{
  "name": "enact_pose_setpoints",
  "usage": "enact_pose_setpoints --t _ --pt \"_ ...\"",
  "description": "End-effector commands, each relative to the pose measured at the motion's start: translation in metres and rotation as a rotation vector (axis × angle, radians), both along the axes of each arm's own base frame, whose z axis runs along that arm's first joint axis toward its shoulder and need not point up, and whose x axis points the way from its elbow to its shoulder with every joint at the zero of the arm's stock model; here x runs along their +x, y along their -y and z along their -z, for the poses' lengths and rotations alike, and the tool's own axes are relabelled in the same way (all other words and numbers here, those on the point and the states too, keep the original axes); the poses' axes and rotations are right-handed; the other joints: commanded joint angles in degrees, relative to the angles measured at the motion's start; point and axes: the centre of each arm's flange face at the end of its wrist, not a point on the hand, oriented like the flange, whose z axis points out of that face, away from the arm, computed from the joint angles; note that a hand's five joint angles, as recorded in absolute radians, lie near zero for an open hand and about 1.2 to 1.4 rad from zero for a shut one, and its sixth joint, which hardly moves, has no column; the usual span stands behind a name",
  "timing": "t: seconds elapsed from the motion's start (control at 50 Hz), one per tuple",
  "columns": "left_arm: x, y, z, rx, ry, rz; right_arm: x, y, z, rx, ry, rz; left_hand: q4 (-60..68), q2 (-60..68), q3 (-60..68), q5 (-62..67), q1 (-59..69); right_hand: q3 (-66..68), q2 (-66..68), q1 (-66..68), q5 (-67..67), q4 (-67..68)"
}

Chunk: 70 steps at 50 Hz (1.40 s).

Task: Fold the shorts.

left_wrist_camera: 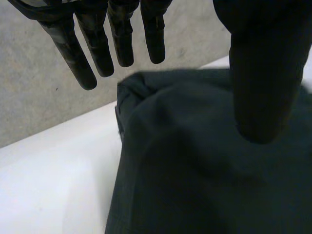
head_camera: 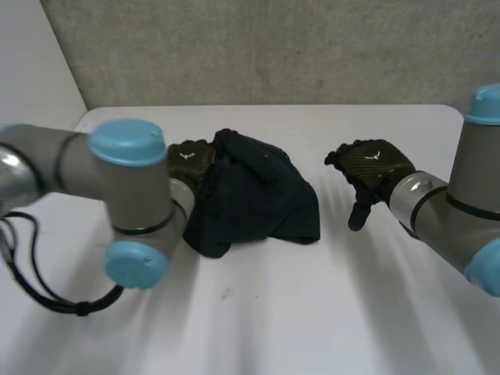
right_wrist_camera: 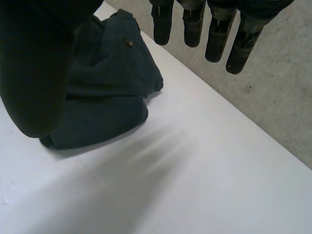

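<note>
Right now the dark shorts lie bunched in a heap on the white table, toward its far middle. Beside their edge, the left hand has straight fingers that grip nothing. Well apart, the right hand hovers, fingers loose and empty.

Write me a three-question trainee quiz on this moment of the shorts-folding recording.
1. True or false: the right hand is touching the shorts.
2. On the white table, the shorts are: A spread flat; B bunched in a heap; C folded into a neat square.
3. Fill in: the ___ hand reaches over the shorts' edge with straight fingers.

Key: 1 false, it hovers apart from them, open. 2 B. 3 left hand.
</note>
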Motion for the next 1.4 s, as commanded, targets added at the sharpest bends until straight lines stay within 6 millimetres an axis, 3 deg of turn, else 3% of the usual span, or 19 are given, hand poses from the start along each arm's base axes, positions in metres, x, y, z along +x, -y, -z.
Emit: enact_pose_setpoints --t 0.02,0.04,0.12,0.14,0.2,0.26,0.48,0.56,0.68,0.9,0.96,0.98,1.0,1.04,1.12,1.14,1.22,1.3,1.4 --pt "-0.011 0.026 0.034 -0.017 0.116 -0.036 0.0 0.001 0.002 0.001 -0.002 0.004 25.32 25.45 25.53 25.24 25.2 -1.33 -1.65 0.3 -3.17 -3.77" --pt "-0.012 0.027 0.033 -0.032 0.145 -0.026 0.0 0.001 0.002 0.0 -0.003 0.003 48.91 49.04 49.12 48.83 48.79 -1.33 -1.65 0.3 -3.17 -3.77" --pt "-0.012 0.024 0.026 -0.055 0.182 -0.021 -0.003 0.003 0.001 -0.003 -0.002 0.013 59.22 59.35 59.43 59.14 59.1 -1.33 -1.65 0.3 -3.17 -3.77" --pt "-0.01 0.022 -0.003 -0.101 0.157 -0.028 -0.003 0.003 0.001 -0.004 -0.001 0.011 59.22 59.35 59.43 59.14 59.1 -1.33 -1.65 0.3 -3.17 -3.77" --pt "0.001 0.018 -0.043 -0.162 0.118 -0.05 -0.003 0.003 0.0 -0.007 -0.001 0.014 59.22 59.35 59.43 59.14 59.1 -1.33 -1.65 0.3 -3.17 -3.77" --pt "0.035 0.019 -0.1 -0.246 0.083 -0.106 -0.003 0.003 -0.001 -0.009 0.0 0.014 59.22 59.35 59.43 59.14 59.1 -1.33 -1.65 0.3 -3.17 -3.77" --pt "0.051 -0.051 -0.112 -0.055 0.164 0.09 0.003 0.005 0.008 -0.01 0.031 0.003 59.22 59.35 59.43 59.14 59.1 -1.33 -1.65 0.3 -3.17 -3.77" --pt "0.05 -0.068 -0.126 -0.078 0.124 0.107 0.024 0.009 0.024 -0.012 0.168 -0.04 59.22 59.35 59.43 59.14 59.1 -1.33 -1.65 0.3 -3.17 -3.77" --pt "0.046 -0.083 -0.14 -0.107 0.087 0.131 0.053 0.022 0.047 -0.025 0.356 -0.062 59.22 59.35 59.43 59.14 59.1 -1.33 -1.65 0.3 -3.17 -3.77" --pt "0.047 -0.097 -0.157 -0.143 0.047 0.145 0.101 0.028 0.083 -0.1 0.342 -0.163 59.22 59.35 59.43 59.14 59.1 -1.33 -1.65 0.3 -3.17 -3.77" --pt "0.047 -0.098 -0.158 -0.144 0.049 0.145 0.106 0.026 0.079 -0.112 0.372 -0.177 59.22 59.35 59.43 59.14 59.1 20.68 20.36 22.31 18.84 18.24" --pt "0.047 -0.098 -0.158 -0.144 0.05 0.144 0.108 0.025 0.071 -0.132 0.41 -0.184 59.22 59.35 59.43 59.14 59.1 51.93 51.61 53.55 50.09 49.48" --pt "0.048 -0.097 -0.158 -0.146 0.051 0.143 0.109 0.025 0.062 -0.153 0.442 -0.187 59.22 59.35 59.43 59.14 59.1 68.5 68.18 70.13 66.66 66.06" --pt "0.048 -0.096 -0.16 -0.151 0.05 0.14 0.105 0.025 0.044 -0.185 0.493 -0.179 59.22 59.35 59.43 59.14 59.1 68.67 68.35 70.3 66.83 66.23" --pt "0.051 -0.097 -0.176 -0.198 0.023 0.133 0.093 0.013 -0.022 -0.283 0.62 -0.207 59.22 59.35 59.43 59.14 59.1 68.67 68.35 70.3 66.83 66.23" --pt "0.052 -0.098 -0.183 -0.216 0.014 0.131 0.084 0.01 -0.054 -0.34 0.646 -0.206 59.22 59.35 59.43 59.14 59.1 68.67 68.35 70.3 66.83 66.23" --pt "0.058 -0.102 -0.218 -0.315 -0.046 0.117 0.044 0.011 -0.112 -0.412 0.63 -0.163 59.22 59.35 59.43 59.14 59.1 68.67 68.35 70.3 66.83 66.23" --pt "0.069 -0.113 -0.257 -0.425 -0.113 0.097 0.013 -0.005 -0.158 -0.434 0.566 -0.172 59.22 59.35 59.43 59.14 59.1 68.67 68.35 70.3 66.83 66.23" --pt "0.081 -0.129 -0.287 -0.513 -0.168 0.084 -0.003 -0.041 -0.18 -0.374 0.46 -0.234 59.22 59.35 59.43 59.14 59.1 68.67 68.35 70.3 66.83 66.23"
